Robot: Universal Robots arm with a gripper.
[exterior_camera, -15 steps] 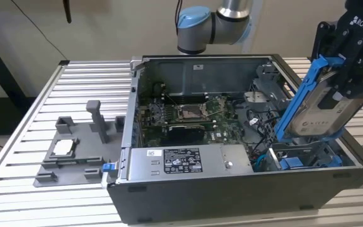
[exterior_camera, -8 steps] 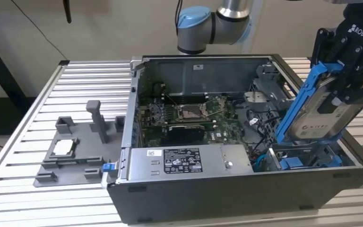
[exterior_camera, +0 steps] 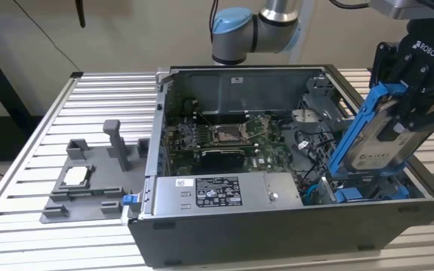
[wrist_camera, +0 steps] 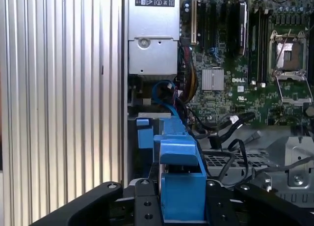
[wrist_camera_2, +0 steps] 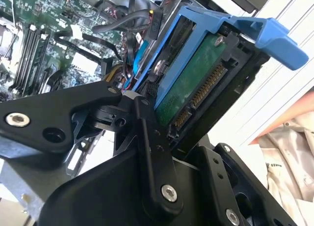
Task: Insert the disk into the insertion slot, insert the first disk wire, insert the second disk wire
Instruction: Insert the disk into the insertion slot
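Open air above the uncovered case gives me free passage from overhead in the exterior view. The disk, tilted and clamped in my gripper, hangs over the case's four o'clock corner. The bay with blue rails beneath it is hemmed in: black cables crowd it from ten o'clock, the power supply box walls off nine o'clock, and the case's side wall runs close at three. A metal drive cage stands at twelve. The table slats at the case's nine o'clock lie bare, but for a grey fixture.
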